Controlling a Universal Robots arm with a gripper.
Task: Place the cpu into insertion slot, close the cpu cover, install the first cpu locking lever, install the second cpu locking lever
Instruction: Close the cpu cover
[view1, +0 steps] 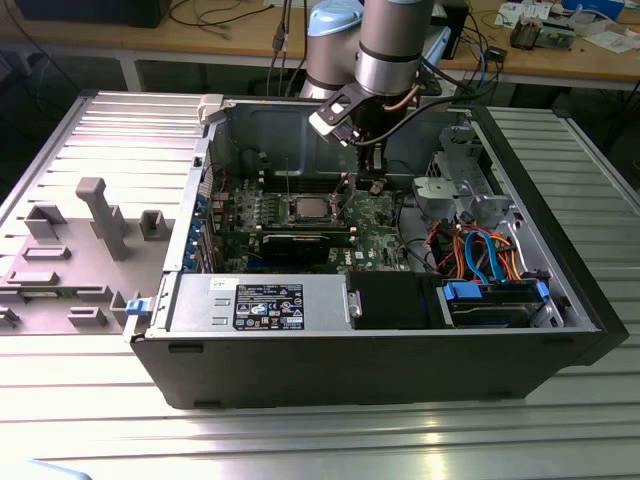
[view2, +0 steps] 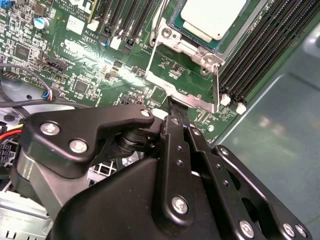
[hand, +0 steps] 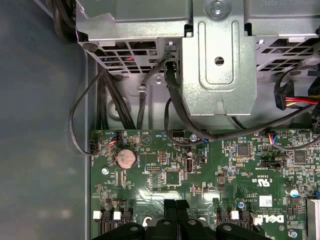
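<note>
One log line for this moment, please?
cpu: in insertion slot | cpu cover: open | gripper: at cover edge

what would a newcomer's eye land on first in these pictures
A big black open computer case lies on a ribbed metal table, with a grey robot arm reaching down into it. In the second wrist view the small square cpu with a silver-grey metal top sits in the insertion slot on the green circuit board, and the black gripper is at the edge of the thin silver cpu cover frame, swung off the chip.
</note>
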